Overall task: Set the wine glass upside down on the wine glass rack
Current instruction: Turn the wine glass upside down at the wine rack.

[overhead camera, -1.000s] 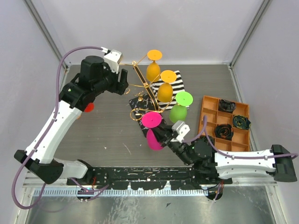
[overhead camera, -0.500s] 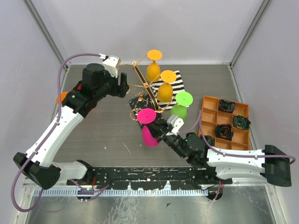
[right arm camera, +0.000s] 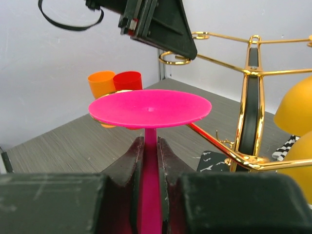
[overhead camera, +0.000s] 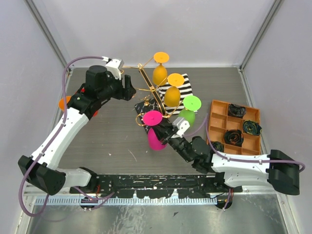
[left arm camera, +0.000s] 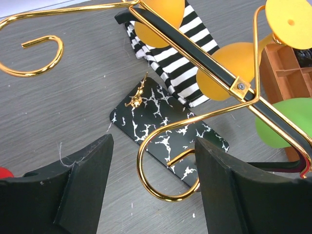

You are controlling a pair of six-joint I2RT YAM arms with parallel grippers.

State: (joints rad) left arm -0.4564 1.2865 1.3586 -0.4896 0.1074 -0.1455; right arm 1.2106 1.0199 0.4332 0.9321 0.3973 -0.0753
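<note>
The right jaws are closed tight on the stem of the pink wine glass (right arm camera: 150,108), which is held foot up and bowl down just in front of the gold rack (overhead camera: 144,77), near its lowest curled arm. The left jaws hang wide apart, gripping nothing, above another curled arm and the rack's black marbled base (left arm camera: 161,131). Two yellow glasses (overhead camera: 171,95) and a green glass (overhead camera: 186,117) hang upside down on the rack.

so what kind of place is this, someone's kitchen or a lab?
Likely a lab robot cell: plain walls box in the table, left arm and right arm sit on a perforated rail, and the props are toy-bright, like the pink wine glass beside the wine glass rack.
</note>
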